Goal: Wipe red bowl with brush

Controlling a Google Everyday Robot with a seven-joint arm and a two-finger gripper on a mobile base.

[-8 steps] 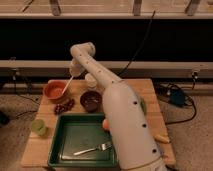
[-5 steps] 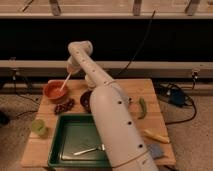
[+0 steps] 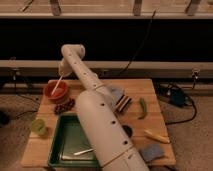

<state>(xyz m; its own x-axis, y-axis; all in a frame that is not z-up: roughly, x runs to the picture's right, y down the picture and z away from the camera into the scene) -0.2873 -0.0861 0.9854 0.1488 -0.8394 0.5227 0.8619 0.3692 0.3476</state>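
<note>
My gripper [image 3: 63, 72] hangs beyond the green tray's [image 3: 52, 145] far left corner. Below it, the red bowl [image 3: 55, 97] sits close to the table's [image 3: 150, 90] back left edges. The brush [image 3: 56, 85] slants down-left from my gripper, with its lower end inside the bowl. A dark clump [image 3: 64, 106] fills the gap between bowl and tray. My jaws are shut on the brush.
</note>
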